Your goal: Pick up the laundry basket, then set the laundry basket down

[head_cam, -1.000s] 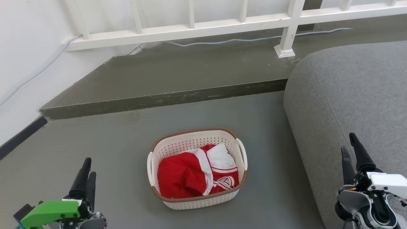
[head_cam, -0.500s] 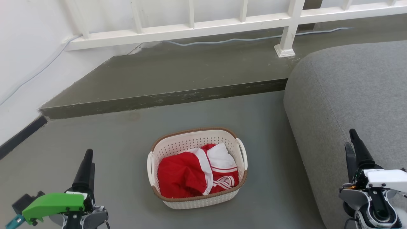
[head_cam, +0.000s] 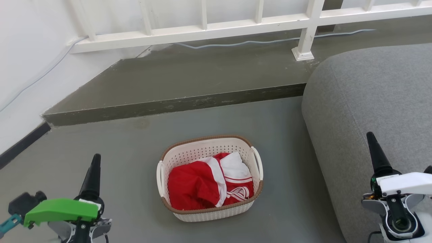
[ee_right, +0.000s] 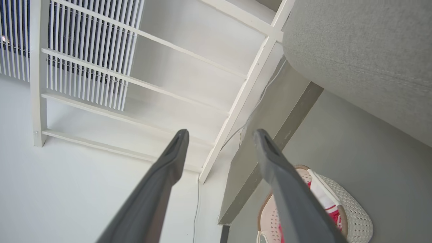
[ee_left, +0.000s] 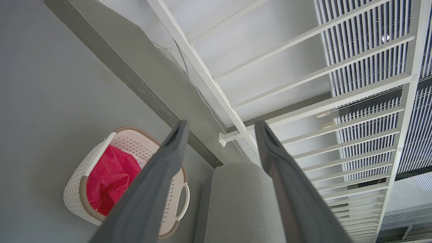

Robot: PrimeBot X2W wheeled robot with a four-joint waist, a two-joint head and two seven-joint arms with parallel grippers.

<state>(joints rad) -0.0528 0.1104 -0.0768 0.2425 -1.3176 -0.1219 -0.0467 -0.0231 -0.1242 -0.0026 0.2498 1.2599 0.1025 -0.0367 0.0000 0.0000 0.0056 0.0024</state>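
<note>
Both grippers empty. Head view: left gripper [head_cam: 95, 160] low left and right gripper [head_cam: 372, 138] low right, fingers edge-on, so I can't read the gap from here. The laundry basket [head_cam: 206, 138] sits on the grey floor [head_cam: 128, 152] between them, well apart from both, and there's a red-and-white garment [head_cam: 195, 185] inside. Its white side handles [head_cam: 258, 163] face the two arms. Grey sofa [head_cam: 371, 94] is just beside the basket on my right, and the right gripper hangs over its edge.

Left wrist view: left gripper [ee_left: 221, 125] has its fingers spread wide with nothing between them. Basket [ee_left: 72, 199] is low and off to the side, partly behind one finger. Not lined up.

Right wrist view: right gripper [ee_right: 220, 132] is the same, wide open and bare. Basket [ee_right: 357, 219] is at the bottom edge, mostly behind a finger.

My read: we're at the approach for the pick and the lift hasn't started. Next I need to pitch both wrists down and bring each gripper in to its own handle. Then close evenly so the basket comes up level. Watch right-arm clearance against the sofa.
</note>
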